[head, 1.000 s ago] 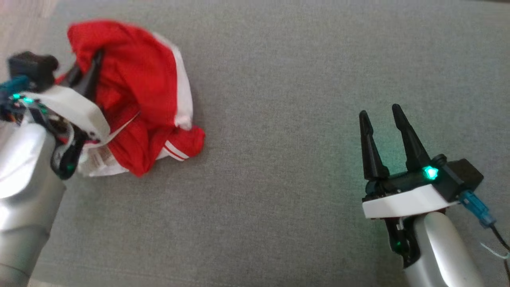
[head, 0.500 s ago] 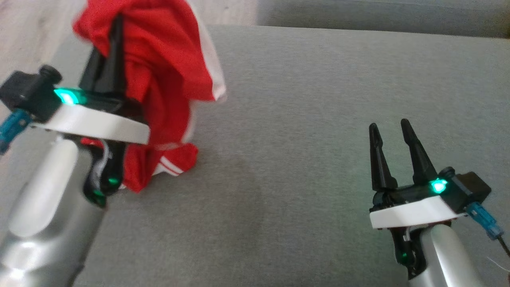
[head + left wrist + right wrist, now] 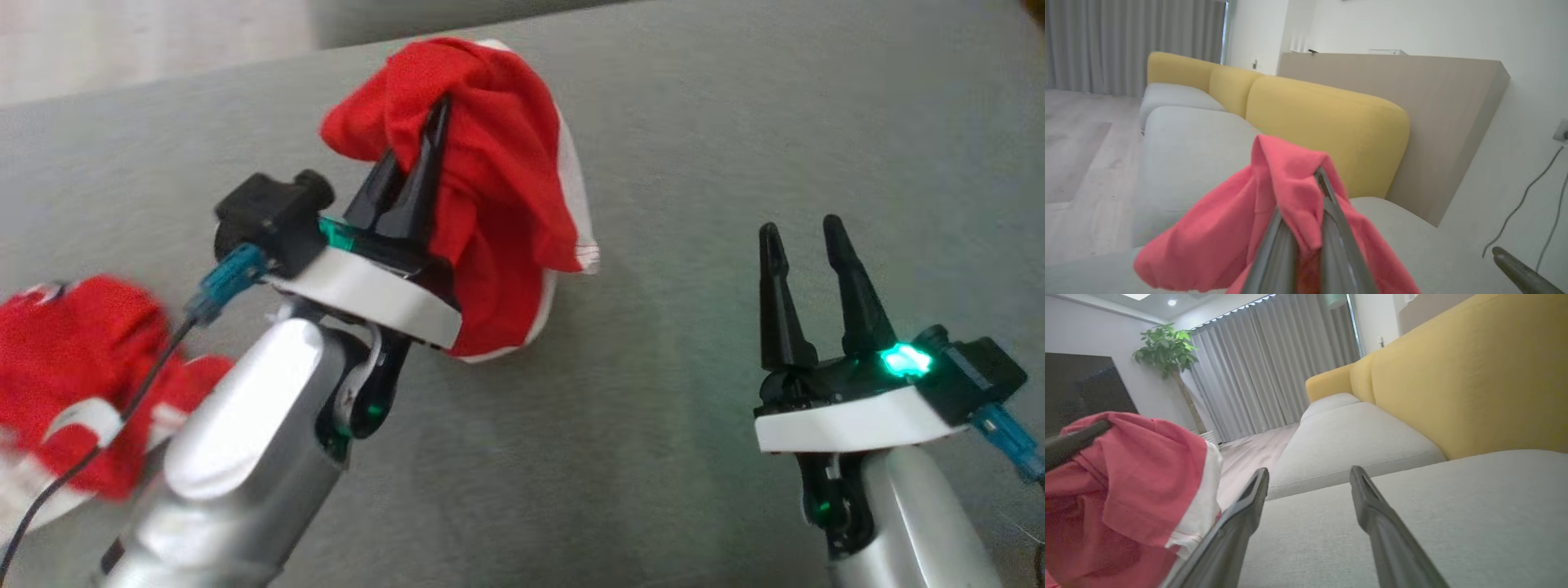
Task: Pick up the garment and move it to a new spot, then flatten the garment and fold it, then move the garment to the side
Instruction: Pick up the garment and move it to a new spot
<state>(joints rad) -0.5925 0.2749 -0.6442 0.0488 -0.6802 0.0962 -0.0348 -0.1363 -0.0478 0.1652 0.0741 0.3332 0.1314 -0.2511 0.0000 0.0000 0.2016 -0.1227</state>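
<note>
The left hand [image 3: 439, 114] pinches the red garment [image 3: 498, 188], held up over the grey sofa [image 3: 653, 441]. The right hand [image 3: 800, 229] hovers empty, spread wide, well apart from the cloth.

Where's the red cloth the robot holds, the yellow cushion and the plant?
red cloth [image 3: 490, 188], head view, on its bunched fabric.
yellow cushion [image 3: 1331, 122], left wrist view, on its front face.
plant [image 3: 1165, 344], right wrist view, on its leaves.
</note>
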